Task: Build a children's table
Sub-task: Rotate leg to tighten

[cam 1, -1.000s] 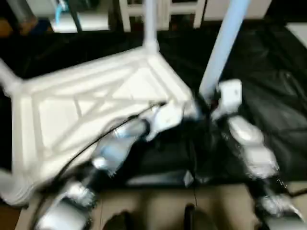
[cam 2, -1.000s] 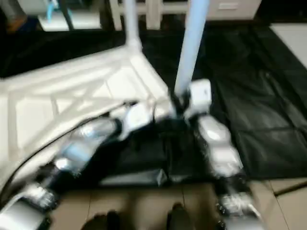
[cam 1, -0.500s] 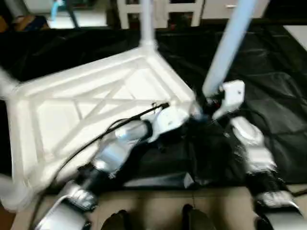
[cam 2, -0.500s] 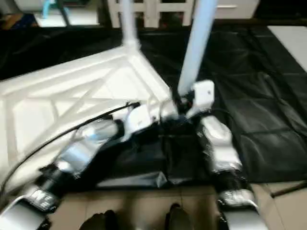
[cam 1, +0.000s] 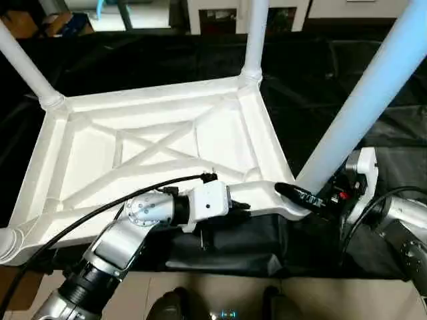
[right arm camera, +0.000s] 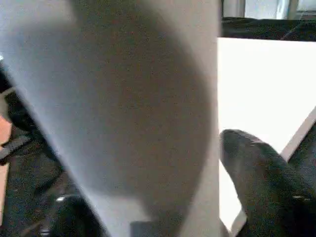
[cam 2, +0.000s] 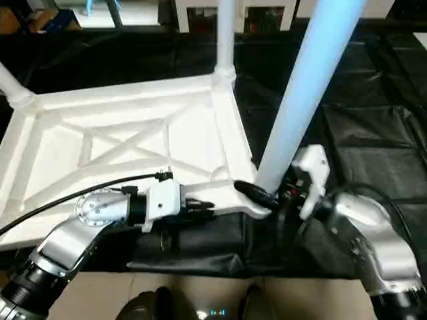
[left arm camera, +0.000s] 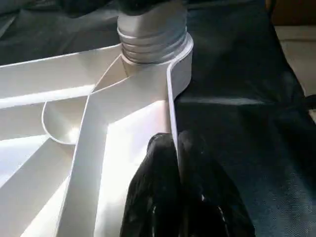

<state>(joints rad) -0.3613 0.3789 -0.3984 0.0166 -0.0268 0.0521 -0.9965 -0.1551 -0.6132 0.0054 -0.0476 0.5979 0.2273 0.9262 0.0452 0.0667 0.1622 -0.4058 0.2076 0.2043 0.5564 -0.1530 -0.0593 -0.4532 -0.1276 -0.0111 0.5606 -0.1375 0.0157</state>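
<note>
- White plastic table top [cam 1: 153, 150] lies upside down on a black sheet [cam 1: 373, 87] spread over a work table, its X-ribbed underside facing up.
- Three tapered white legs stand in its corner sockets: a far-left leg [cam 1: 23, 63], a far-right leg [cam 1: 255, 33] and a near-right leg [cam 1: 373, 93] that leans up and to the right, out of the top of the head views.
- At the near-left corner a rounded white part [cam 1: 8, 243] shows at the picture's edge — too little of it to say what it is.
- Left gripper [left arm camera: 177, 148] sits at the near rim of the top, just left of the near-right corner; in the left wrist view its two black fingers [left arm camera: 153, 187] are pinched on the thin upright rim wall, one finger on each side, nearly closed.
- That same view shows the ribbed grey base of the near-right leg seated in the round corner socket [left arm camera: 180, 59] just beyond the fingers.
- Right gripper [cam 1: 308, 197] is at the foot of the near-right leg, beside the corner socket; one black finger [cam 1: 293, 195] reaches across the near side of the leg's base, and in the right wrist view the leg fills most of the picture — the fingers are still closing around the tube.
- Black cable [cam 1: 80, 217] runs from the left wrist back along the silver forearm.
- Beyond the sheet stand white shelf frames [cam 1: 300, 10], and tan floor [cam 1: 220, 293] shows at the near edge.
</note>
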